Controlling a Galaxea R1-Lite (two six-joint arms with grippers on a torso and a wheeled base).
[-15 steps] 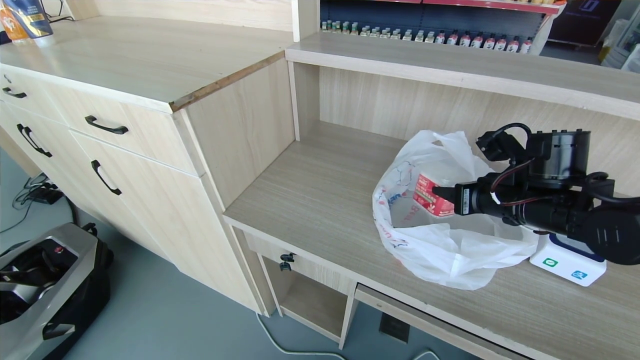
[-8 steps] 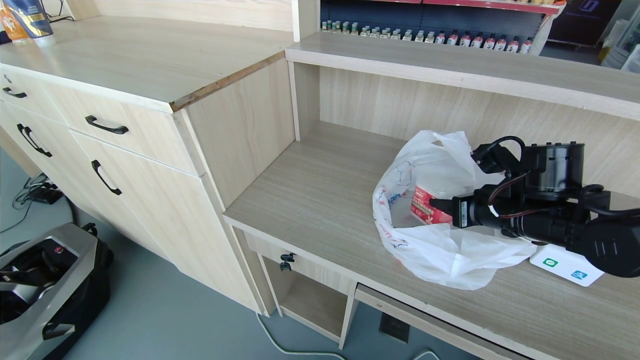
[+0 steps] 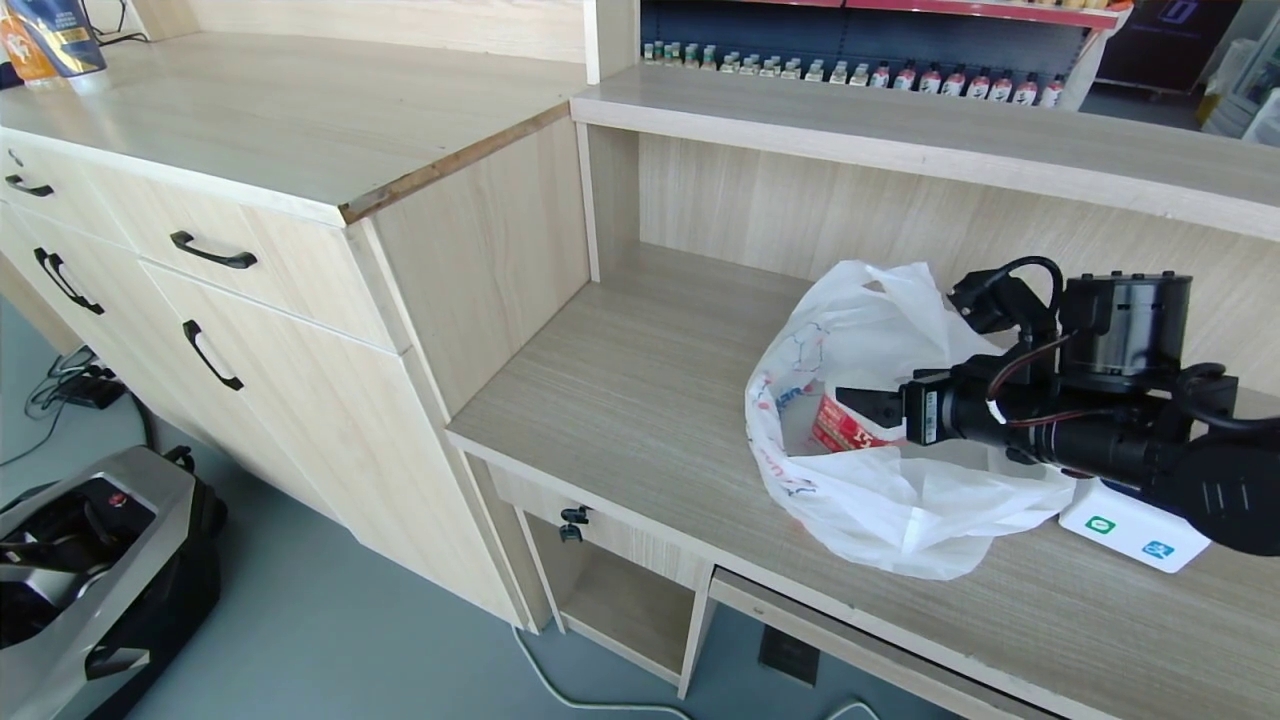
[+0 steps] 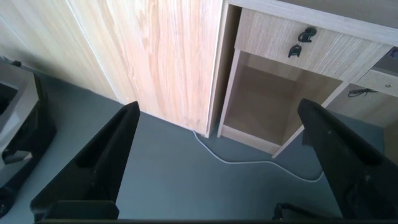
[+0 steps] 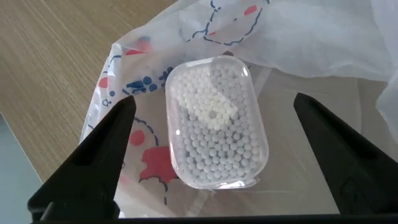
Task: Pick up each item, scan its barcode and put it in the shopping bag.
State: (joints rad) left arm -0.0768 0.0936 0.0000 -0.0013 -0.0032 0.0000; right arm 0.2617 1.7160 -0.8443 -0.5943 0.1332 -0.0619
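Clear plastic, rounded corners, packed with tiny white beads: that's the small box we see lying flat right below the right gripper, whose jaws are spread wide with nothing in them. Both black fingers stand well off either side of the box, not touching it. The box rests on the bottom of the thin white plastic shopping bag with the red and blue print, and its red label shows from the head view. So for this item we'd say the bagging step looks done. It's inside and resting on its own, and the wide jaws make sense as a way to leave it without dragging it or the film.

The bag slumps open on the pale wood-grain counter, mouth gaping toward the arm, which is probably why the gripper can go in level instead of from above. Loose film bunches close to the fingers, so we reckon pulling out could snag it and tip the bag. Just beside the bag, partly under the arm, sits a small white block-shaped device with a green and a blue icon — maybe the scanner, we can't tell.

The left gripper hangs high over the grey floor in front of the cabinet, jaws also wide apart and empty. It looks parked out of the way.
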